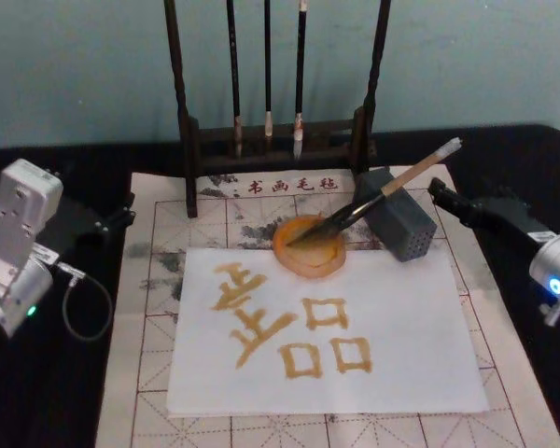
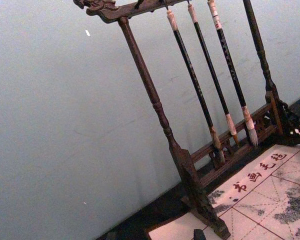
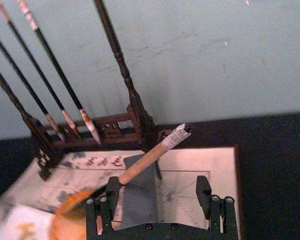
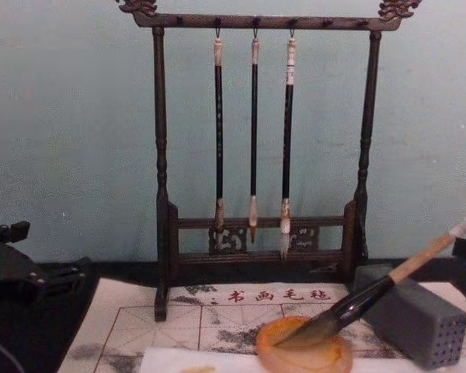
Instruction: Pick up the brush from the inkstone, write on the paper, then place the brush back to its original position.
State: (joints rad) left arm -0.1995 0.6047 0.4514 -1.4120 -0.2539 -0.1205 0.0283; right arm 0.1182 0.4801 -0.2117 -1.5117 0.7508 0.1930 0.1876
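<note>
Brush [image 1: 375, 192], just one, tip in ink dish [image 1: 310, 254]; right hand [image 1: 441, 193] spread near surface's right edge; left hand open and empty.

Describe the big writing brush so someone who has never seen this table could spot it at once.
Find the dark wooden brush rack at the back; just before it sits an orange ink dish. The brush lies slanted, bristles in that dish, handle propped on a grey block. Unlike the three thin dark brushes hanging on the rack, it is thick, tan-handled and white-capped.
</note>
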